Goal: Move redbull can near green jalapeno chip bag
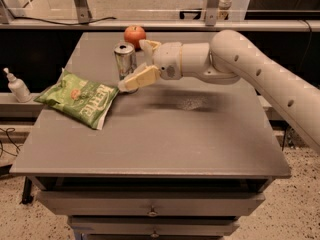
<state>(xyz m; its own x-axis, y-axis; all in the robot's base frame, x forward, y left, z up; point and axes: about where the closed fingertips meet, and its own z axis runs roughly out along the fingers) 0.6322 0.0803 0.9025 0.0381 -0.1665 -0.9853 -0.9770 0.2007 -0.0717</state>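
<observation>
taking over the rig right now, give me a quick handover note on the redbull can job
Gripper: open, one finger behind and one in front of the redbull can, not clamped on it.
Redbull can: upright on the table, close to the right end of the green jalapeno chip bag, which lies flat. A red apple sits just behind the can.
Done: the can appears to be placed near the bag.
Left: probably only to draw the gripper back without tipping the can.
</observation>
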